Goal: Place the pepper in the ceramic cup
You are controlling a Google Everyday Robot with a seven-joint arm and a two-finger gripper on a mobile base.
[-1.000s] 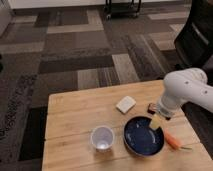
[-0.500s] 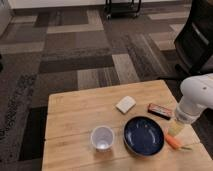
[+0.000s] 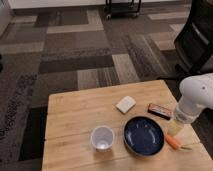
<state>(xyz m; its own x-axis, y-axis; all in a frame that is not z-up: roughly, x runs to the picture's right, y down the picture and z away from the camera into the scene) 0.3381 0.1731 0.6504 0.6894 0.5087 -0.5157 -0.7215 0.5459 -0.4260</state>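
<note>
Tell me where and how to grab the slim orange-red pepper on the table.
I'd grip the slim orange-red pepper across its thicker middle, coming straight down: it lies flat, tapering to its stem on the right. The end effector hovers well above it, beside the dark blue dish.

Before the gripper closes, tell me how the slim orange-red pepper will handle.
Slim, tapered orange-red pepper lies flat near the edge of the wooden table: probably light, and its rounded body may roll if nudged. Its taper could slip from a pinch. The gripper hovers above it.
</note>
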